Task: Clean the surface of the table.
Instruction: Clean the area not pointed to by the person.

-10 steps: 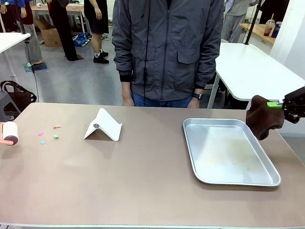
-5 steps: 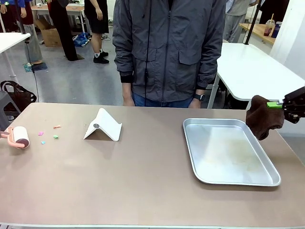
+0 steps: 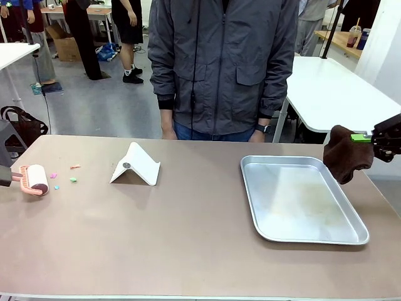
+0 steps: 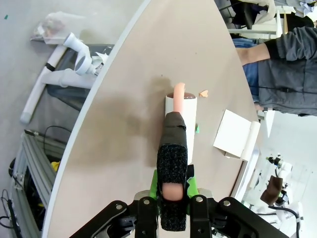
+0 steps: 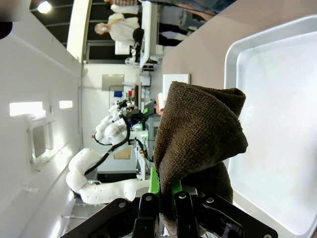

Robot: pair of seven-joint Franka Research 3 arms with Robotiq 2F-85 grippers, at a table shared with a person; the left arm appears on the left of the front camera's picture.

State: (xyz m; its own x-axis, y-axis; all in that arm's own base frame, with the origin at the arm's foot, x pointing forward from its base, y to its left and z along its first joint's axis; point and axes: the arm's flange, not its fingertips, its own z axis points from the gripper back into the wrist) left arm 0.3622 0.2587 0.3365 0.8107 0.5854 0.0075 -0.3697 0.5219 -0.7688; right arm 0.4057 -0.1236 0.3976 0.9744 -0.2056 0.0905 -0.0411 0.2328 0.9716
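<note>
- The counter (image 3: 188, 244), tan-brown with a thin pale edge, spans the whole width of the front view. A person (image 3: 222, 63) in a grey jacket stands at its far edge.
- The left fingers (image 4: 172, 202) are clenched on the black-wrapped handle of a lint roller (image 3: 36, 178). Its pale drum sits low at the counter's left edge; I cannot tell whether it touches the top.
- A few coloured paper scraps (image 3: 72, 179) lie just beside the drum, on the side away from the left edge.
- A white folded card (image 3: 135, 165) stands like a small tent left of the middle, nearer the far edge.
- A shiny metal tray (image 3: 294, 204) lies flat on the right half of the counter, close to the right edge.
- The right fingers (image 5: 164, 195) are clamped on a brown cloth (image 3: 346, 160). They hold it in the air at the counter's far right corner, and it hangs bunched above the tray's far right corner.
</note>
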